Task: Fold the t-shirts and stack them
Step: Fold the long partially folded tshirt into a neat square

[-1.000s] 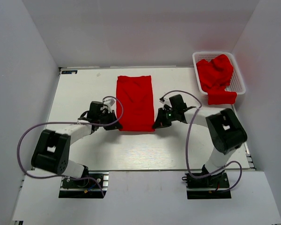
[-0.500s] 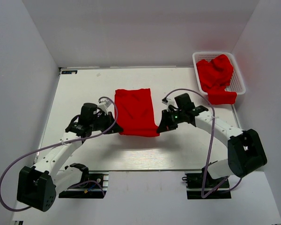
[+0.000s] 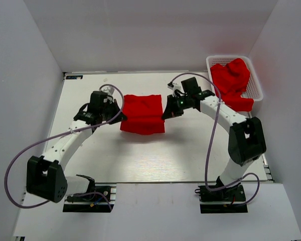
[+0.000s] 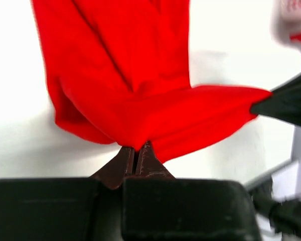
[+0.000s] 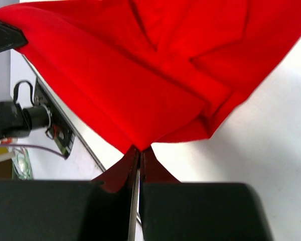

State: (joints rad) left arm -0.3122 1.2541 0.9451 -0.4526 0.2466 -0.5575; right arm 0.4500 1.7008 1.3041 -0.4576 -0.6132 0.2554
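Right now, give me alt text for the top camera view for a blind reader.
Two robot arms hold a red t-shirt by opposite edges on a white table, left gripper on its left, right gripper on its right. More red shirts fill a white basket at the far right.

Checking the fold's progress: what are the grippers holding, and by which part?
Both hold one red t-shirt: the left gripper pinches its left edge, the right gripper its right edge.
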